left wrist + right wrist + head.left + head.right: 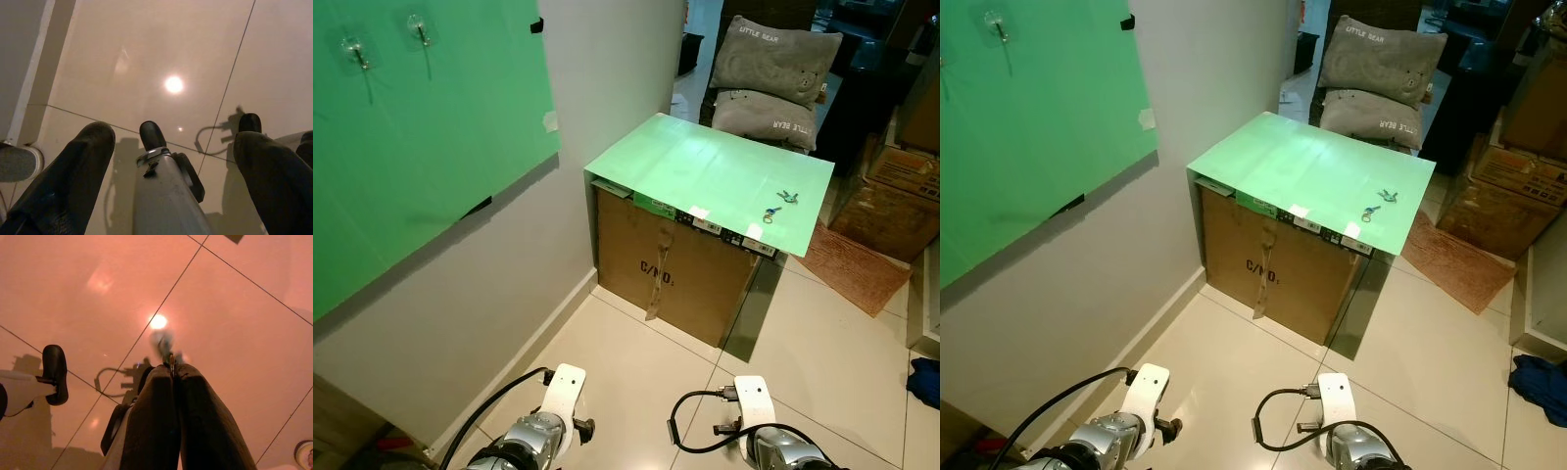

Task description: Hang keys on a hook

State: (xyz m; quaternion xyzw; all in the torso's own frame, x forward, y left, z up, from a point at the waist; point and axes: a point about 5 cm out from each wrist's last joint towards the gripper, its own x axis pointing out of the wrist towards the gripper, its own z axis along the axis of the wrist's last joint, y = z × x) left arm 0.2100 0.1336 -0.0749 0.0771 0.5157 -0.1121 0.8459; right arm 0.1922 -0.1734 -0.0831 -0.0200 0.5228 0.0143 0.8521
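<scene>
Left eye view: keys (779,204) lying on the green-covered table (705,166) near its far right edge, well apart from both arms at the bottom of the frame; small, with blue-green tags and a metal ring, spread in two little bunches close together. Two clear hooks (356,51) stuck high on a green sheet (421,127) on the wall to the left, bare. Under the green top, a brown cardboard box (671,269) marked with black letters; behind the table, two grey cushions (769,73) stacked; to the right, more cardboard boxes (891,201) and a brown mat (857,264) on the tiled floor (636,372). Both silver arms hanging low over the floor, wrists with white housings and black cables, left arm (543,426) nearer the wall, right arm (769,436) beside it. Right eye view: same scene, keys (1379,204) again on the table's right part, far above and ahead of the arms. Left wrist view: left claw (171,171) pointing down at glossy tiles, its two black fingers (73,176) spread wide, released, nothing between them. Right wrist view: right claw (172,377) also aimed at the floor, fingers (151,421) pressed together, clenched on a small bunch of keys.
</scene>
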